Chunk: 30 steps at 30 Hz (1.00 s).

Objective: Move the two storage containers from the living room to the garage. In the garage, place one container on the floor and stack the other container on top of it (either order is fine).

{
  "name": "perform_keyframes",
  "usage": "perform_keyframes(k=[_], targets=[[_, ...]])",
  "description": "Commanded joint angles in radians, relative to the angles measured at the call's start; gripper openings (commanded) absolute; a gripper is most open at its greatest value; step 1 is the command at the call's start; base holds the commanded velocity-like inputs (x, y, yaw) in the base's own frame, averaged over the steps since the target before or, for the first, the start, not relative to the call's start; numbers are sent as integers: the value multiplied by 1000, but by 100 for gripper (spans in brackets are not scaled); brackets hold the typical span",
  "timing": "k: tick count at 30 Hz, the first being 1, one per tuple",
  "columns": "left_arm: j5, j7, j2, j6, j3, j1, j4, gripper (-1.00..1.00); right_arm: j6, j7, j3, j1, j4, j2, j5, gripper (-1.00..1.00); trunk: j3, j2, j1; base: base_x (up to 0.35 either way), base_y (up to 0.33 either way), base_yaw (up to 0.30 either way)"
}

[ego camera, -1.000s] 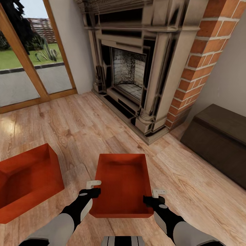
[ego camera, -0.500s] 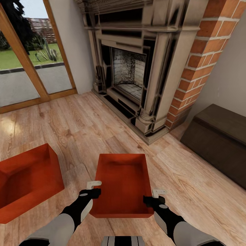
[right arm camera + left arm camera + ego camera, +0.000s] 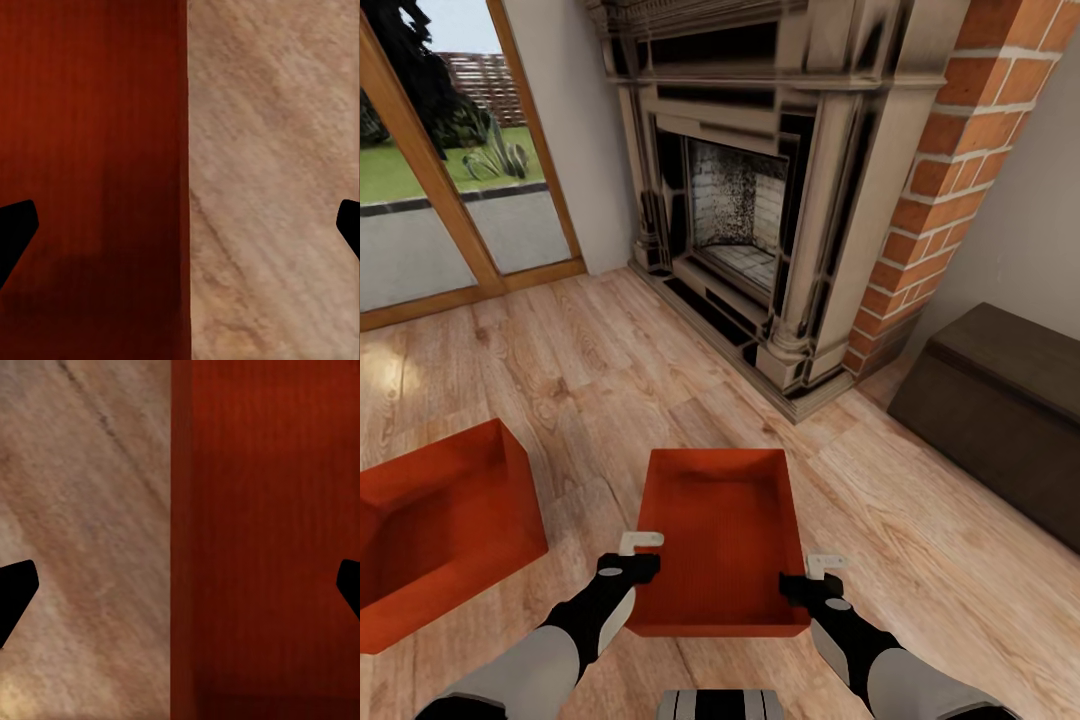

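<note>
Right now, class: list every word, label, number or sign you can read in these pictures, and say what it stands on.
None: no text can be read.
The two orange-red rectangular bins, the brick-and-dark-wood fireplace and the dark brown wooden chest are all unmarked.

- A fireplace (image 3: 760, 190) with a pale and dark wood surround stands against the far wall; its firebox is lined with light brick.
- A red brick column (image 3: 950, 170) rises just beside the fireplace, on its right.
- A dark brown wooden chest (image 3: 1000, 405) sits on the planks near the plain pale wall, to the right of the brick column.
- Wood-framed glass doors (image 3: 450, 170) at the left look out on grey paving, a green lawn, a spiky plant (image 3: 500, 155) and a slatted fence (image 3: 485, 85).
</note>
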Motion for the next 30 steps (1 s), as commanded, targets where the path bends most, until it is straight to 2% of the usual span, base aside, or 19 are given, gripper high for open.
perform_keyframes(k=[1, 9, 11, 30], targets=[[8, 7, 1, 6, -9, 0, -2, 100, -4, -5, 9, -1, 1, 0, -10, 100, -4, -8, 4, 0, 0, 0], [10, 7, 1, 5, -9, 0, -3, 100, -4, -5, 8, -1, 1, 0, -11, 100, -29, -64, 34, 0, 0, 0], [10, 7, 1, 5, -8, 0, -3, 100, -4, -6, 8, 0, 1, 0, -11, 100, -37, -64, 35, 0, 0, 0], [12, 5, 1, 4, -8, 0, -4, 100, 17, -8, 1, -5, -4, 3, -19, 100, -37, -64, 35, 0, 0, 0]])
